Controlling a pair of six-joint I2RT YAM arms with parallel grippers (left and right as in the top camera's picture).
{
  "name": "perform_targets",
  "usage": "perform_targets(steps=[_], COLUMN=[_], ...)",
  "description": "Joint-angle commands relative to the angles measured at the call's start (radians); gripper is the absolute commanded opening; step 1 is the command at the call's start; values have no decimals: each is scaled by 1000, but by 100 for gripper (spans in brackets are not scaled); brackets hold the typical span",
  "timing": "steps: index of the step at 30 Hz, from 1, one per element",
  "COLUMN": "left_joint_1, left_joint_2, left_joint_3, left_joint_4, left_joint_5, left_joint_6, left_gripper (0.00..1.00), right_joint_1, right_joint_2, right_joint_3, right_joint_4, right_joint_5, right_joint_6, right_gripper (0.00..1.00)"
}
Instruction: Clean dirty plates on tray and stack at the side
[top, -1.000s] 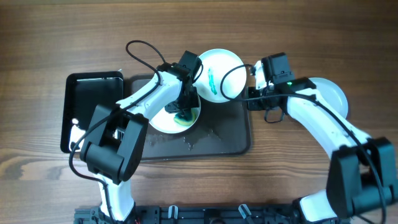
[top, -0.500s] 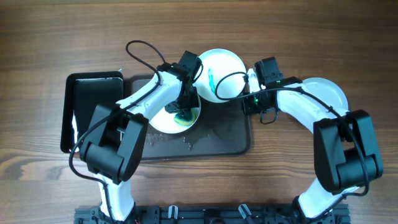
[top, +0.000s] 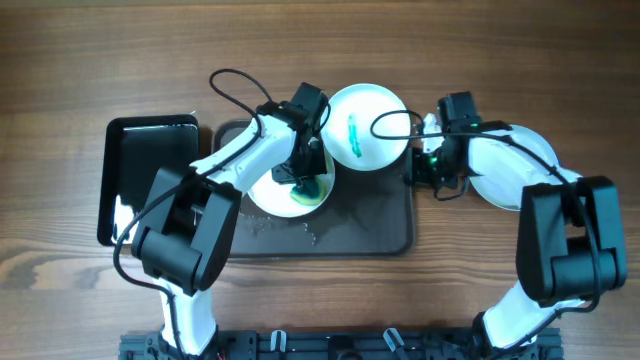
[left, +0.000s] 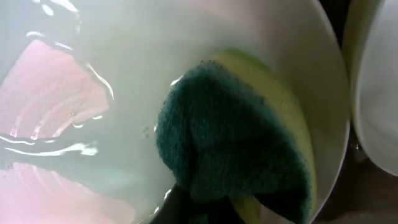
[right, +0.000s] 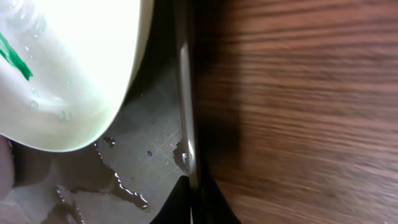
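A dark tray holds two white plates. The left plate is wet; my left gripper is shut on a green-and-yellow sponge and presses it on that plate's right side. The second plate bears a green smear and lies at the tray's back; it also shows in the right wrist view. My right gripper is shut on the tray's right rim. A clean white plate lies on the table to the right of the tray, partly under the right arm.
A black rectangular container stands left of the tray. Water drops lie on the tray floor. Bare wooden table lies right of the tray rim. The left arm's cable loops over the tray's back left.
My right gripper closed in on the tray's right rim, then moved right; the tray and both plates slid a little to the right. The left gripper with the sponge moved with the plate.
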Motion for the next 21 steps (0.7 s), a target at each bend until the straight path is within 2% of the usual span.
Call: perform_targets(steps=[1, 4, 8, 12, 16, 21], left_joint_1=[6, 6, 11, 61, 130, 145], left_joint_2=[48, 48, 46, 36, 29, 29], left_joint_3=[38, 117, 268, 390, 410, 410], left_joint_4=[-66, -125, -286, -406, -431, -423], left_joint_5=[-18, -18, -24, -26, -26, -27], left_joint_6=[9, 13, 66, 66, 97, 118], left_gripper=[4, 4, 4, 4, 4, 4], right_joint_1=[-85, -95, -94, -72, -66, -62], right_joint_2=[-10, -40, -77, -121, -116, -93], right_joint_3=[-10, 4, 104, 201, 203, 202], right_joint_4=[-16, -54, -206, -319, -325, -299], right_joint_5=[86, 80, 17, -37, 34, 69], right_joint_6=[-17, -57, -87, -107, -101, -111], right_gripper=[4, 4, 4, 4, 4, 5])
